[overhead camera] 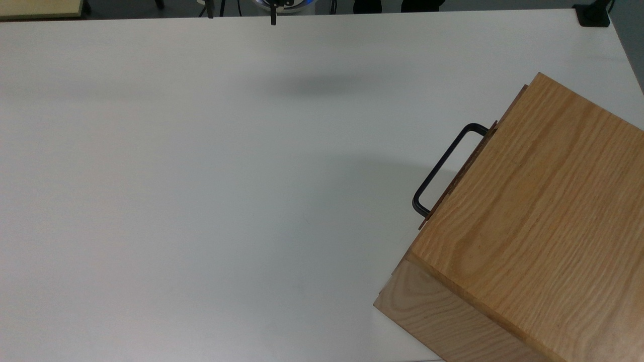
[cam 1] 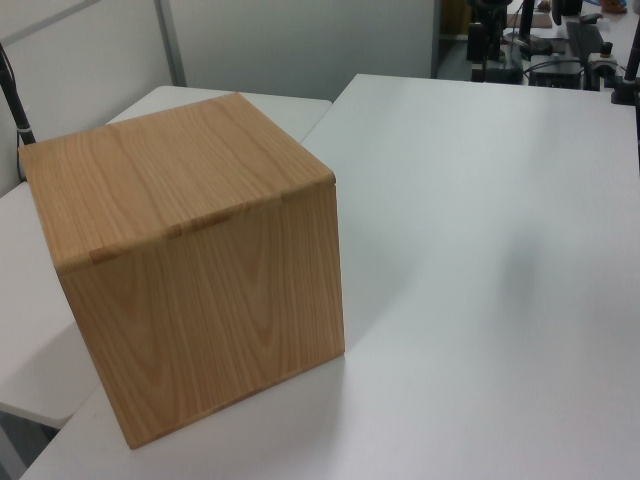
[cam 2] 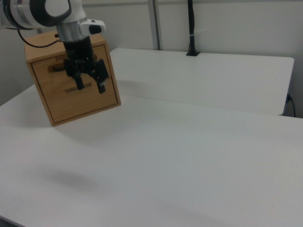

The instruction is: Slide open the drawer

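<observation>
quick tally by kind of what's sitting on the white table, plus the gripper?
Oak cabinet: 1
Drawer with black handle: 1
Gripper, fingers apart, above the table: 1
Total: 3

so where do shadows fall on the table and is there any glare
Top view: a soft dark patch on the white table near the top centre, and a fainter shadow beside the handle. Left view: the cabinet throws a shadow at its base. Right view: a dim blot at lower left. No harsh glare.
</observation>
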### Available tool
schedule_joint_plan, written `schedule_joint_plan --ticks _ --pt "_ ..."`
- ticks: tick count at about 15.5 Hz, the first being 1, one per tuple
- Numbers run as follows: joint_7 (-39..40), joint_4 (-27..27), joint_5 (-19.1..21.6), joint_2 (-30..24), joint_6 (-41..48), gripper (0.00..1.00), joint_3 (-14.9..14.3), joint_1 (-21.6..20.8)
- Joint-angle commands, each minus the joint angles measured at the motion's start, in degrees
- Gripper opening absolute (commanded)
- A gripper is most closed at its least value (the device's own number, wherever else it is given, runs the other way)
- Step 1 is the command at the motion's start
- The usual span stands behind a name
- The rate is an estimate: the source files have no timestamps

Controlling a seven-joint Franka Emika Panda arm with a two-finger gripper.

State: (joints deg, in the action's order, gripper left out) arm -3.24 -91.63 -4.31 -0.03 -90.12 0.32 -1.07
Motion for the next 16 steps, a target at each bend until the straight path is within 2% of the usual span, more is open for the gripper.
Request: schedule_joint_plan --ticks 1,12,16 --pt "-1.1 -0.5 -0.6 -0.5 0.6 1.00 -0.1 -0.4" --pt "-1.3 0.0 -0.5 0.3 0.8 1.00 -0.2 -0.4" --pt "-4.9 0.4 -1.0 1.2 1.0 1.00 -0.2 -0.1"
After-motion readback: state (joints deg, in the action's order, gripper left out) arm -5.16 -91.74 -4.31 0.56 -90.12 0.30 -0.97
